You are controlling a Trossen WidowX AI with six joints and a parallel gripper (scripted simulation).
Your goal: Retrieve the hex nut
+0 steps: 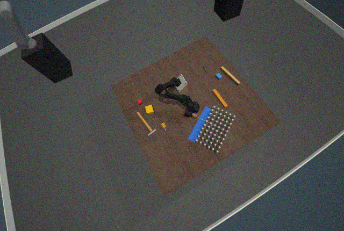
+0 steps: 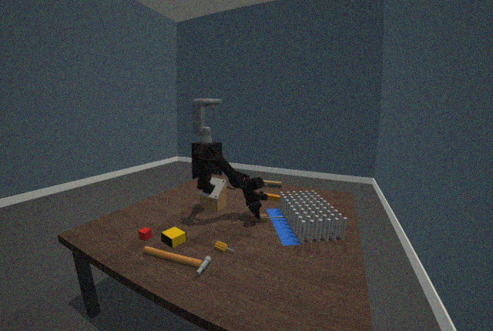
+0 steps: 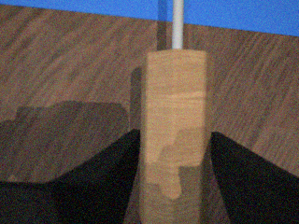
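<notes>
My gripper [image 1: 192, 114] [image 2: 256, 214] [image 3: 174, 137] is shut on the wooden handle [image 3: 175, 107] of a hook tool. The tool's thin grey rod [image 3: 177, 23] [image 1: 202, 118] reaches forward over the blue taped strip [image 1: 199, 124] [image 2: 283, 225] [image 3: 243, 14] toward the field of standing metal spacers [image 1: 216, 129] [image 2: 314, 215]. The gripper sits low over the table [image 1: 177, 153], just before the near end of the strip. The rod's tip and the hex nut are not visible among the spacers.
A hammer [image 1: 144, 123] [image 2: 175, 257], a small yellow-handled screwdriver [image 1: 163, 125] [image 2: 223, 246], a yellow block [image 1: 149, 109] [image 2: 173, 236] and a red cube [image 1: 140, 101] [image 2: 145, 233] lie left. An orange bar [image 1: 219, 97], a blue cube [image 1: 219, 76] and a wooden stick [image 1: 230, 75] lie behind the spacers.
</notes>
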